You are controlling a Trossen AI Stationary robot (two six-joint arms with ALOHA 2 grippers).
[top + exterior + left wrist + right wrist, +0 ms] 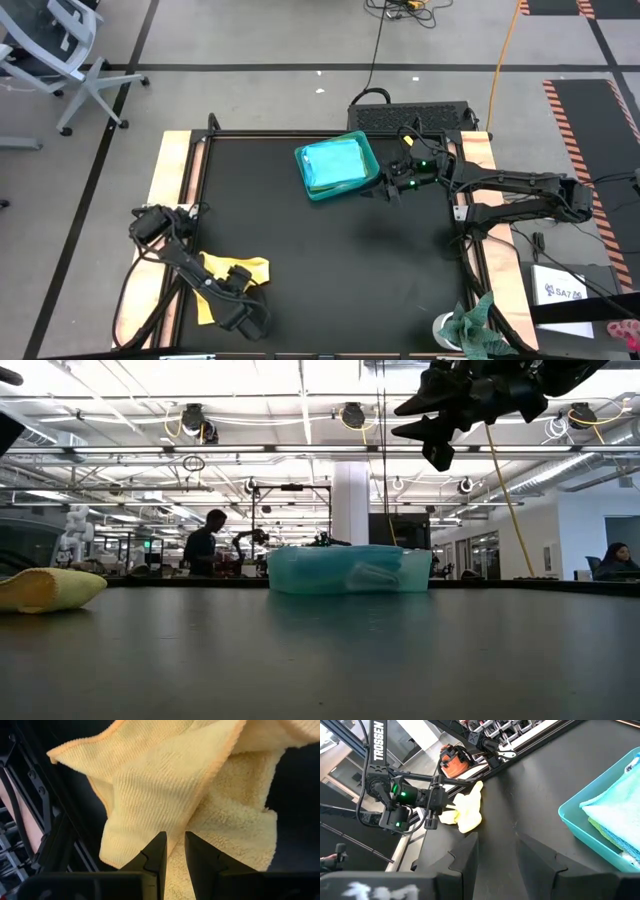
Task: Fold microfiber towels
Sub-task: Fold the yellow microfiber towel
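A yellow towel (250,268) lies bunched on the black table near its near left corner; the low view shows it as a low heap (45,588). My left gripper (174,837) stands over it, slanting down, part open above the cloth. A teal tray (372,160) at the far middle holds a folded light blue towel (333,160) on top of a green one (602,827). My right gripper (497,852) hangs open and empty above the table beside the tray's right side (392,190). My left gripper holds its two fingers apart over the yellow towel (176,822), close to a hemmed edge. The fingers come from above, slanting down. The towel lies slack and crumpled on the table.
A mottled green rag (478,325) sits off the mat at the near right corner. Wooden strips (165,190) border the black mat. The mat's middle and near right are bare. A person (203,545) stands far back in the room.
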